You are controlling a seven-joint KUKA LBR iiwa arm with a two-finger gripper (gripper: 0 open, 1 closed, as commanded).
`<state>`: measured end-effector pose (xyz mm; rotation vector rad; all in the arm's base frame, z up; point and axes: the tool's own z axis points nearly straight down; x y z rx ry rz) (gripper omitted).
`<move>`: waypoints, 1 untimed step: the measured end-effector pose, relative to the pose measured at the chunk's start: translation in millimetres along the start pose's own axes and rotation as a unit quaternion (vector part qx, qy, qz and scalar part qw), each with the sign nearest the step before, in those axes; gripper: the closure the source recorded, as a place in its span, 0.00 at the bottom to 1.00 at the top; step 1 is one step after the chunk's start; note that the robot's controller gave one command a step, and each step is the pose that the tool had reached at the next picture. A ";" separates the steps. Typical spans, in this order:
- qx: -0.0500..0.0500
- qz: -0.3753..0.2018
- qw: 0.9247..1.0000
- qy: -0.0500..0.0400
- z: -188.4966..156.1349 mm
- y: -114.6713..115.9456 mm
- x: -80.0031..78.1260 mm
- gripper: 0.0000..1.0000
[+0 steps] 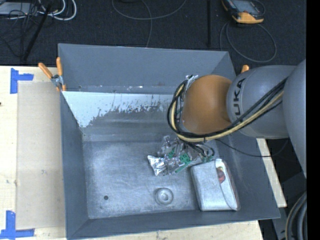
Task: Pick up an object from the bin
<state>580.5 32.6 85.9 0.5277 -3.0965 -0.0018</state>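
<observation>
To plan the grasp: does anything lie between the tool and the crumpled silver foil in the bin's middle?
Nothing visible does: the tool sits right at the crumpled silver foil. The grey packet and the round disc lie beside it, not between.

One camera hangs above the grey metal bin (115, 174) and looks down into it, tipped somewhat off the vertical. The tilt shows in the walls: the far wall (140, 71) presents its whole inner face as a broad slope, while the near wall is squeezed to a thin band. The bin's bottom sits mid-view, close enough that small things on it read distinctly. The arm (265, 104) enters from the right, its orange cover (205, 104) standing large above the bin's right half. Beyond the far rim lies dark floor (165, 14) with cables.
</observation>
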 end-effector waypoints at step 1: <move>0.002 -0.004 1.000 -0.004 -131.1 8.9 2.3 1.00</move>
